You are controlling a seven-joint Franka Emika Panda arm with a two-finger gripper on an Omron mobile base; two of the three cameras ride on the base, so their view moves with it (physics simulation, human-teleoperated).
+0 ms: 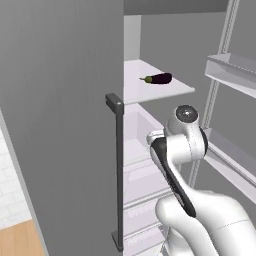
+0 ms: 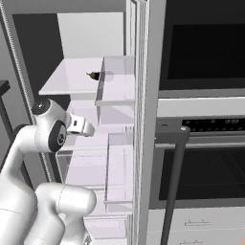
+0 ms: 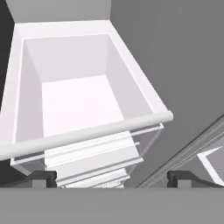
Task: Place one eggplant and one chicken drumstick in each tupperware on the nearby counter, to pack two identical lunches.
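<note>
Purple eggplant (image 1: 160,78) lies lengthwise across the white shelf (image 1: 177,90), stem pointing left; pincer (image 3: 112,178) spread wide.

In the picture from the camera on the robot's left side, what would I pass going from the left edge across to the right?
Grey fridge door → its dark bar handle → eggplant on a white shelf → the robot's white arm → door racks at the right edge.
</note>
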